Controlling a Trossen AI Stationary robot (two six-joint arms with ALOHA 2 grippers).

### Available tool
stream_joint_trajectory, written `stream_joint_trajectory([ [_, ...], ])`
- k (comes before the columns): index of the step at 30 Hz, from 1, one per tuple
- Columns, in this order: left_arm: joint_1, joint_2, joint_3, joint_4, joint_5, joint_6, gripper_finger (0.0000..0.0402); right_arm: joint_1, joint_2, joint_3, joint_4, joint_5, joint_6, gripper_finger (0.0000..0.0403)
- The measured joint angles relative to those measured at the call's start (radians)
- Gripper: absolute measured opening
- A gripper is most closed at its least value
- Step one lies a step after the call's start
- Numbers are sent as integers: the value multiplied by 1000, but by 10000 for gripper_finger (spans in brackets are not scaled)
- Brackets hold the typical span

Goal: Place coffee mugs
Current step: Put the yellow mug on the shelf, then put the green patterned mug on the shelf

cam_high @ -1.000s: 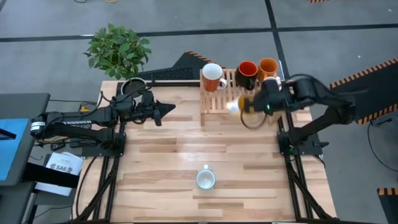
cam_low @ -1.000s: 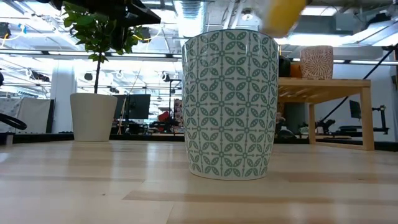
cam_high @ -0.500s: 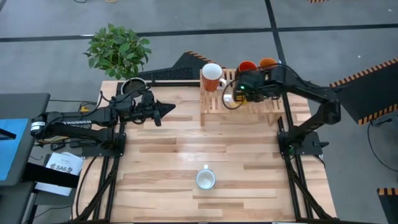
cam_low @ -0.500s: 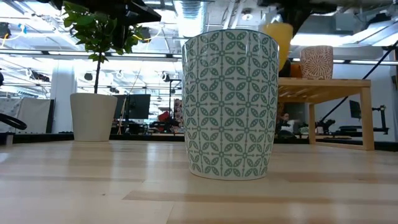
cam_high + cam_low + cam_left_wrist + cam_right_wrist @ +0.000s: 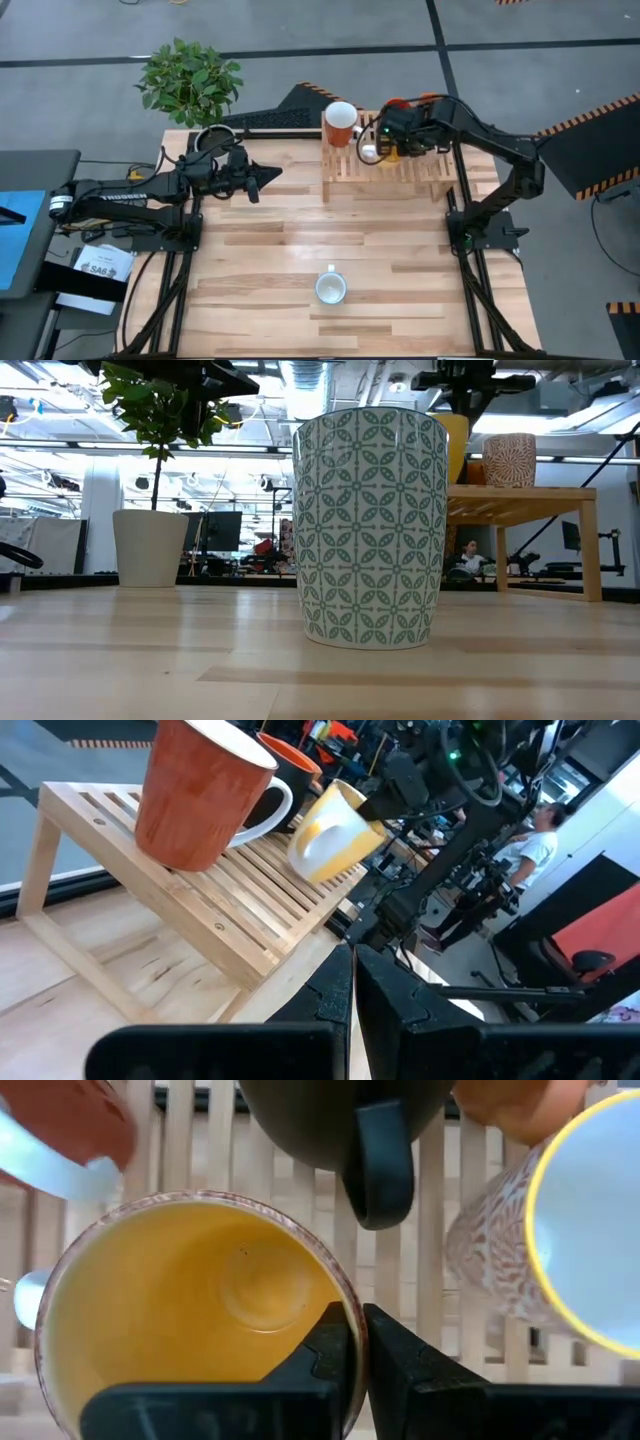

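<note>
patterned mug (image 5: 371, 525) hides rack's left end | right hand (image 5: 355, 1342) fingertips cropped

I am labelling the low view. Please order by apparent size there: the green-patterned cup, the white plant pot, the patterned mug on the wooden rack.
1. Green-patterned cup, though it stands nearest the camera.
2. White plant pot.
3. Patterned mug on the wooden rack, farther back, so its true size is unsure.

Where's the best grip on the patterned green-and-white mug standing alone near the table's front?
Take the patterned green-and-white ceramic mug by its rim, coming straight down from above. It stands upright with its mouth open to the top and bare light wooden table all round, so one finger can probably go inside and one outside the wall. Its handle points to the table's far side, so grip a side wall away from it.
</note>
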Motion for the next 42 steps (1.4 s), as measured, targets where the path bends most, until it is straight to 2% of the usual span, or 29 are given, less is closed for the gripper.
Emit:
stream_joint_trajectory([
  [7,0,0,0,3,0,-1,0,-18,1,0,1,-19,-75,67],
  [27,0,0,0,3,0,-1,0,-24,1,0,1,18,-74,79],
  [31,0,0,0,3,0,-1,0,-24,0,0,1,24,-73,114],
  [38,0,0,0,3,0,-1,0,-24,0,0,0,24,-75,206],
  [42,0,0,0,7,0,-1,0,-24,0,0,0,22,-78,235],
])
